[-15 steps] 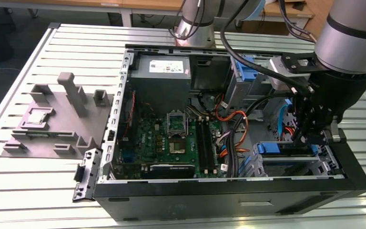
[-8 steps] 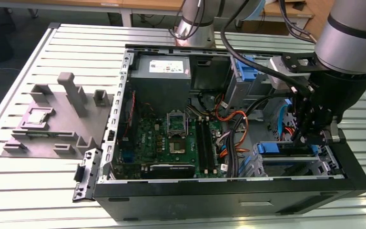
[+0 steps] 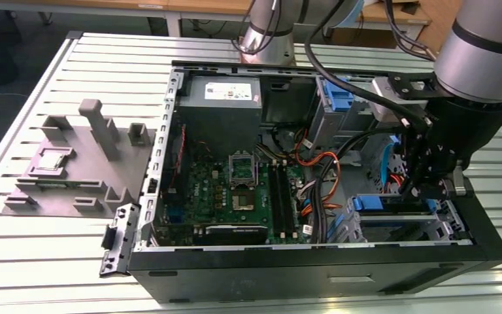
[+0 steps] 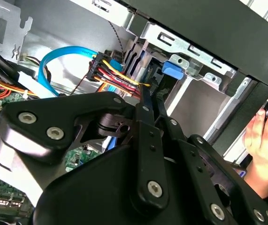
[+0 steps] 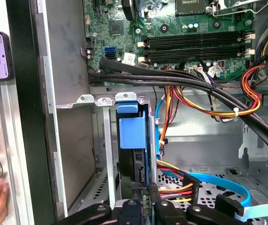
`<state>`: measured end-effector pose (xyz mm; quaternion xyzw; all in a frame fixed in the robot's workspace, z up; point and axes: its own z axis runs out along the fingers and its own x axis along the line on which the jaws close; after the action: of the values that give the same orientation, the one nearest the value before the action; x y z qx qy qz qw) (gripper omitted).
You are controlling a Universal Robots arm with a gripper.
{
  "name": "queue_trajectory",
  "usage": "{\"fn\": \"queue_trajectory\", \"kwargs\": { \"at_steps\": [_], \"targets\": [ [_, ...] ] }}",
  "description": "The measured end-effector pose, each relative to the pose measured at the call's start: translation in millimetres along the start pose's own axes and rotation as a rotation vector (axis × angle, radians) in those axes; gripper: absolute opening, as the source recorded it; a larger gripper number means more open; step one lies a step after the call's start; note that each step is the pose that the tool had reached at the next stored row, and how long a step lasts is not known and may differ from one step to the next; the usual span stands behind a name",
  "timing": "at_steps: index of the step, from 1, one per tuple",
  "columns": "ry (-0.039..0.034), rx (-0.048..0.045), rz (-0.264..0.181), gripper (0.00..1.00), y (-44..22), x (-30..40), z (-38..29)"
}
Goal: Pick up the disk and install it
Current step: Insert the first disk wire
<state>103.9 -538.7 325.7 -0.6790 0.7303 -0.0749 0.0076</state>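
The black two-fingered gripper (image 3: 431, 186) is seen, in the exterior view, lowered into the open black computer case (image 3: 321, 268) at that view's right, above the drive cage. In the first wrist view the flat silver disk in its blue plastic carrier frame (image 5: 133, 140) is shown standing on edge in a metal bay slot, with the fingers closed on its near edge. A person's hand (image 4: 264, 140) beside the case is caught in the second wrist view. A grey moulded fixture (image 3: 72, 170) rests on the slatted aluminium table (image 3: 76, 255).
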Motion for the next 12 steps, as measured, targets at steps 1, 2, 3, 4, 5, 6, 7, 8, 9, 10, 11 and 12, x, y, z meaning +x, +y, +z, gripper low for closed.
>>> {"fn": "queue_trajectory", "kwargs": {
  "at_steps": [1,2,3,4,5,6,7,8,9,10,11,12],
  "targets": [
    [-0.0001,0.0000,0.000,0.17,0.0,0.0,0.1],
    [-0.0002,0.0000,0.000,0.17,-0.1,0.0,0.1],
    [-0.0009,-0.0002,0.000,0.17,-0.1,-0.1,0.3],
    [-0.0019,-0.0003,0.000,0.18,0.0,-0.1,0.8],
    [-0.0015,-0.0001,0.000,0.18,0.0,-0.1,0.6],
    [-0.0005,0.0000,0.000,0.25,-0.1,0.0,-0.1],
    [-0.0004,-0.0002,0.000,0.25,-0.2,0.1,-1.3],
    [-0.0006,-0.0006,0.000,0.25,-0.4,0.2,-2.4],
    [-0.0003,-0.0012,0.000,0.25,-0.6,0.3,-3.6],
    [-0.0002,-0.0019,0.000,0.25,-0.7,0.4,-4.6],
    [-0.0002,-0.0028,0.000,0.25,-0.8,0.5,-5.5],
    [-0.0001,-0.0040,0.000,0.25,-1.0,0.6,-6.6]
  ]
}}
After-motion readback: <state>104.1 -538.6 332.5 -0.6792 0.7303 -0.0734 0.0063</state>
